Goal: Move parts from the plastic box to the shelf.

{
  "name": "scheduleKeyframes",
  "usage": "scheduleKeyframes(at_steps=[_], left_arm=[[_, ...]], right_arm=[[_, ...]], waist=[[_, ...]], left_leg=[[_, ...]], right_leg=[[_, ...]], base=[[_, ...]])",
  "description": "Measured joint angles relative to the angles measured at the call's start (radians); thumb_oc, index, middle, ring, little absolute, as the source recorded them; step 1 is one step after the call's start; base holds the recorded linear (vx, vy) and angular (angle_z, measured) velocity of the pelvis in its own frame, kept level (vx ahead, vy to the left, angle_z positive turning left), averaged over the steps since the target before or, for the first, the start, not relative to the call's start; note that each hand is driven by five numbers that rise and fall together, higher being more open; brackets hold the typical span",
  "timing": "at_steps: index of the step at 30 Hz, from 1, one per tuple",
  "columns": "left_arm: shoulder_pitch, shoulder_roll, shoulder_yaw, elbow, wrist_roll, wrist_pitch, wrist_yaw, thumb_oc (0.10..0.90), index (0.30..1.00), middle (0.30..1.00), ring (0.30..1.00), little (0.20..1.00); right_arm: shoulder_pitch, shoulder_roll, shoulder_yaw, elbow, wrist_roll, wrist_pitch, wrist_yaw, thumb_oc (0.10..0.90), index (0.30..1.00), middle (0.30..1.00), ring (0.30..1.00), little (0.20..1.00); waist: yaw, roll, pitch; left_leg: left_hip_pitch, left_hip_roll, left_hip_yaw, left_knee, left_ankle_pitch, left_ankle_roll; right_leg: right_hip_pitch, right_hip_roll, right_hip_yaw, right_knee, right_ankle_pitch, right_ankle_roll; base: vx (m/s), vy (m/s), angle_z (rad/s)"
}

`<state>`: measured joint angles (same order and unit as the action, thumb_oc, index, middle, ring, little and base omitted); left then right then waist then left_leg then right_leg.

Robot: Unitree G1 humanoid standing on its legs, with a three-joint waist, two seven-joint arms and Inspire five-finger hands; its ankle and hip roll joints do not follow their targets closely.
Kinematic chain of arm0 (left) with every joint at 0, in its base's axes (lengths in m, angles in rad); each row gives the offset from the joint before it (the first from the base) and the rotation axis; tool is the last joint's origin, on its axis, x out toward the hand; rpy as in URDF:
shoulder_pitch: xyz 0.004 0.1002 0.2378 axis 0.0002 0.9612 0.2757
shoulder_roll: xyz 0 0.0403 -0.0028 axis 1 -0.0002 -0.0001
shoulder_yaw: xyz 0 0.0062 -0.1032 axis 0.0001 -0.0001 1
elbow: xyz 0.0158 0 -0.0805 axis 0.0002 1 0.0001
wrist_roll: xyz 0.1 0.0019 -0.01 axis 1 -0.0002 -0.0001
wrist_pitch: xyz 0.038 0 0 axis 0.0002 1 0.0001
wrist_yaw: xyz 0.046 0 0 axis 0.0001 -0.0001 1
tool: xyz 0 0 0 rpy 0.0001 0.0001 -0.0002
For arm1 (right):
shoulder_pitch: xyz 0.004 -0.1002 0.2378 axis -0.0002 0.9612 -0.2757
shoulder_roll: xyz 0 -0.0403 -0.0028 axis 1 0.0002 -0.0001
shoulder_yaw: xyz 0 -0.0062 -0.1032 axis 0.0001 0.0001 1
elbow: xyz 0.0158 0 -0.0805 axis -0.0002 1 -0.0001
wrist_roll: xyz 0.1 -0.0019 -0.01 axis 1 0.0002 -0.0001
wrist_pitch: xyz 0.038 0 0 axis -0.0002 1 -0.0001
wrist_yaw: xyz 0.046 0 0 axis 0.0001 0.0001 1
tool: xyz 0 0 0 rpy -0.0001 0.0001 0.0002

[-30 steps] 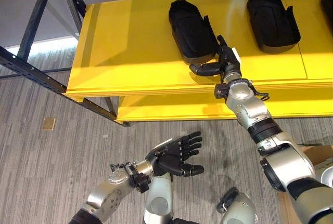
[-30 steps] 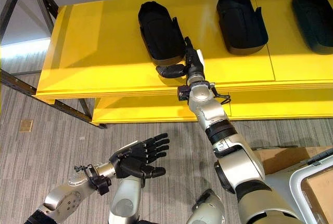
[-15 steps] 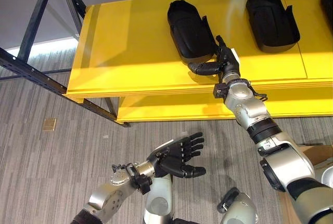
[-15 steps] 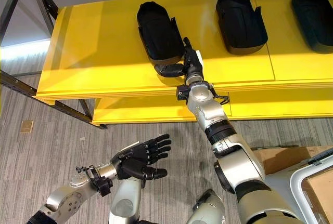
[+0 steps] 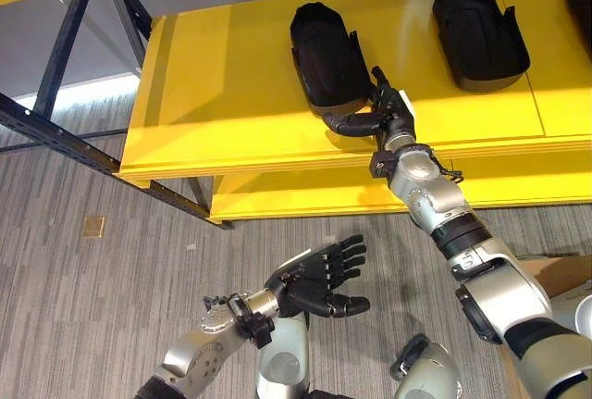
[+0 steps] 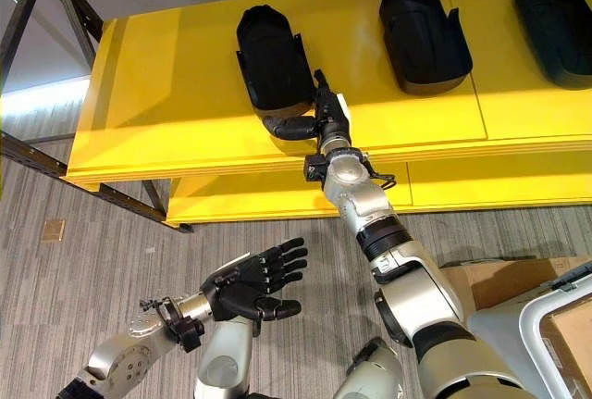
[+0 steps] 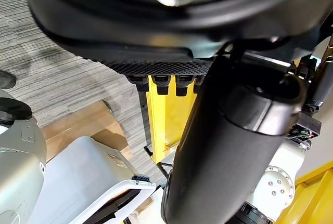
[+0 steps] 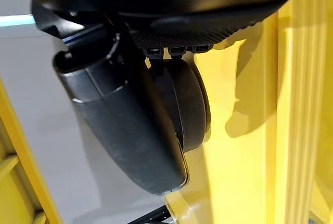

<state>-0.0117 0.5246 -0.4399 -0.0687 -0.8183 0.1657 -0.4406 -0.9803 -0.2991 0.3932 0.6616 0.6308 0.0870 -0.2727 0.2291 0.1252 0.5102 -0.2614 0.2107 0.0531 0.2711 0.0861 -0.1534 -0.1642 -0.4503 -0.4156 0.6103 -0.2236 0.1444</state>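
Observation:
A black moulded part point(image 5: 324, 52) lies on the yellow shelf point(image 5: 222, 93), left of two more like it point(image 5: 479, 19) point(image 6: 553, 10). My right hand point(image 5: 388, 114) reaches onto the shelf and rests against that part. Its straight fingers lie along the part's right side and its thumb lies across the near end. In the right wrist view the part point(image 8: 191, 104) shows just past the fingers, beside the thumb point(image 8: 125, 125). My left hand point(image 5: 319, 279) hovers high over the floor, open and holding nothing.
A lower yellow shelf board point(image 5: 305, 197) runs under the upper one. A dark steel rack frame point(image 5: 55, 130) slants at the left. The white plastic box point(image 6: 555, 320) and a cardboard box point(image 6: 490, 279) sit at the lower right, on grey carpet.
My right hand has slid left along the shelf and nudged the black part left with it. The left hand has hardly moved.

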Motion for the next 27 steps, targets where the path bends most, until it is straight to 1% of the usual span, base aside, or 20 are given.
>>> scheduleKeyframes(at_steps=[3, 6, 14, 18, 27], left_arm=[[0.004, 0.0, 0.0, 0.003, 0.0, -0.003, 0.0, 0.9, 1.0, 1.0, 1.0, 1.0], [0.005, 0.0, -0.009, 0.003, 0.0, -0.014, 0.0, 0.9, 1.0, 1.0, 1.0, 1.0], [0.003, -0.002, -0.015, 0.003, 0.0, -0.016, 0.006, 0.9, 1.0, 1.0, 1.0, 1.0], [0.002, -0.003, -0.03, 0.003, 0.0, -0.02, 0.019, 0.9, 1.0, 1.0, 1.0, 1.0], [0.004, -0.003, -0.031, 0.004, 0.0, -0.02, 0.02, 0.9, 1.0, 1.0, 1.0, 1.0]], right_arm=[[0.0, 0.0, 0.022, -0.001, 0.0, -0.005, -0.005, 0.9, 1.0, 1.0, 1.0, 1.0], [0.002, 0.007, 0.029, -0.004, 0.0, -0.007, -0.038, 0.9, 1.0, 1.0, 1.0, 1.0], [0.016, 0.019, 0.027, -0.003, -0.001, -0.037, -0.039, 0.9, 1.0, 1.0, 1.0, 1.0], [0.021, 0.019, 0.027, -0.011, -0.001, -0.037, -0.037, 0.9, 1.0, 1.0, 1.0, 1.0], [0.028, 0.019, 0.028, -0.028, -0.002, -0.016, -0.008, 0.9, 1.0, 1.0, 1.0, 1.0]], waist=[[-0.001, 0.002, -0.001], [0.0, 0.01, -0.007], [-0.002, 0.011, -0.007], [-0.002, 0.011, -0.007], [-0.003, 0.011, -0.007]], left_leg=[[0.0, 0.0, 0.0, 0.0, 0.0, 0.0], [-0.002, 0.0, 0.0, -0.001, 0.0, 0.0], [-0.004, 0.001, -0.001, -0.001, 0.0, 0.0], [-0.004, 0.0, -0.001, 0.0, 0.0, 0.0], [-0.003, 0.001, -0.001, 0.0, 0.001, 0.0]], right_leg=[[-0.001, 0.0, 0.0, 0.0, 0.0, 0.0], [-0.002, 0.0, -0.001, 0.0, 0.0, 0.0], [-0.004, 0.0, -0.001, 0.001, -0.001, 0.0], [-0.004, 0.0, -0.001, 0.001, -0.001, 0.0], [-0.004, 0.0, 0.0, 0.003, -0.001, 0.0]], base=[[0.0, 0.0, 0.0], [0.0, 0.0, 0.0], [0.0, 0.0, 0.0], [0.0, 0.0, 0.0], [0.0, 0.0, 0.0]])
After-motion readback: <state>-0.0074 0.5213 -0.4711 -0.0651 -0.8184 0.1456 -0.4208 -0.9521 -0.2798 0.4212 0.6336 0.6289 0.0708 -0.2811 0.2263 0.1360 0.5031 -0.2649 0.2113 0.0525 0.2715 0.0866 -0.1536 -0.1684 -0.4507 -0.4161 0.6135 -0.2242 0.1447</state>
